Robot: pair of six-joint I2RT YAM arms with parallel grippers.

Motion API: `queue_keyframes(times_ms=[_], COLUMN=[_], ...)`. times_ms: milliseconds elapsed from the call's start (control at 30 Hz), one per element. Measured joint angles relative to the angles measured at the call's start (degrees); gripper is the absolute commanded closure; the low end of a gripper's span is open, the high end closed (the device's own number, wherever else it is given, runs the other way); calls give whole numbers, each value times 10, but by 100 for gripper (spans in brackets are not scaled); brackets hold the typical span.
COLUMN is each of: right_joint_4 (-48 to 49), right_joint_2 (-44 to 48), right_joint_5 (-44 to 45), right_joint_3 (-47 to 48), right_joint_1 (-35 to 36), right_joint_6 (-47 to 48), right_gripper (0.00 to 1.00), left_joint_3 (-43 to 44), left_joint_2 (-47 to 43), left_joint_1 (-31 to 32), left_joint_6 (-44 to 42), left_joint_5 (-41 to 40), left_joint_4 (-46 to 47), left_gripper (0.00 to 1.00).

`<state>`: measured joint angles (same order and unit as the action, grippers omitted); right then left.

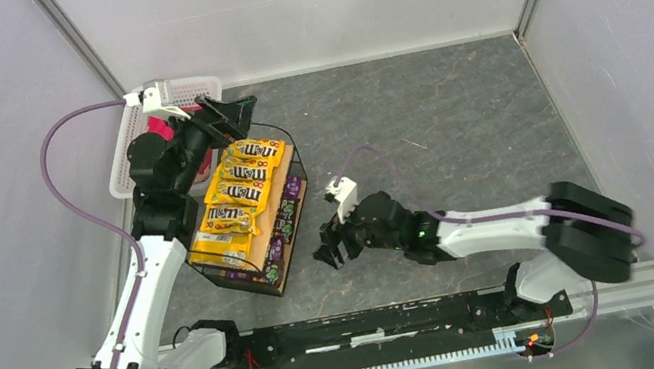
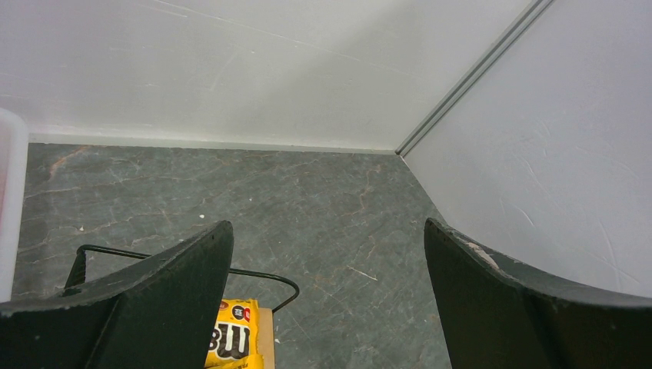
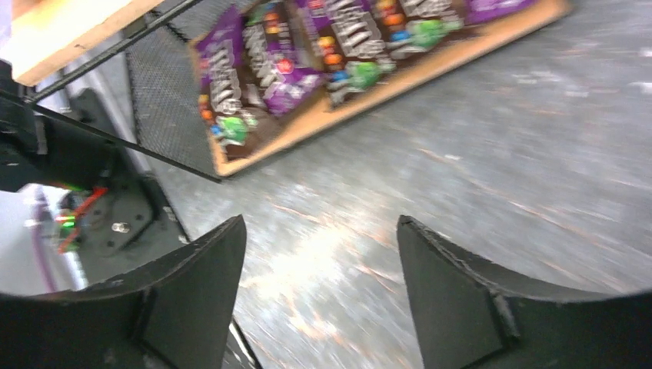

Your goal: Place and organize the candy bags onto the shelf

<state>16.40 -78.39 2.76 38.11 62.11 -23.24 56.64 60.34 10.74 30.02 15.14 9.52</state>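
Observation:
The black wire shelf (image 1: 276,132) with wooden tiers stands left of centre. Several yellow candy bags (image 1: 239,195) lie in a row on its top plank. Purple candy bags (image 1: 281,225) line the lower plank, and the right wrist view shows those purple bags (image 3: 265,65) too. My left gripper (image 1: 234,109) hovers open above the shelf's far end, with one yellow bag (image 2: 231,338) just below its left finger. My right gripper (image 1: 330,250) is open and empty, low over the table just right of the shelf's near corner. The right wrist view is motion-blurred.
A white perforated basket (image 1: 125,144) with something pink inside stands behind the left arm, against the left wall. Grey enclosure walls close in the left, far and right sides. The arms' mounting rail (image 1: 379,328) runs along the near edge.

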Motion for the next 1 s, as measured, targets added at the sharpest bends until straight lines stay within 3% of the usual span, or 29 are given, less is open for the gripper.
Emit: queue_keyframes(times_ms=[100,233,433,633,1000], right_joint_4=[-112,-273,-458,-466,-452], right_joint_2=[105,224,311,377,398], right_joint_5=[81,186,311,375,389], right_joint_3=[0,18,167,282,292], right_joint_1=[-7,-26,-30,-30,-30], right_joint_6=[41,76,112,166,222], right_gripper=[2,2,2,2,2], left_joint_3=[0,6,69,178,261], left_joint_2=[0,0,-22,-83,-156], left_joint_1=[1,7,8,8,9], left_joint_6=[0,0,-1,-2,-2], left_joint_5=[0,1,-3,-31,-47], left_joint_4=[0,-8,-80,-172,-256], left_gripper=[0,0,0,0,0])
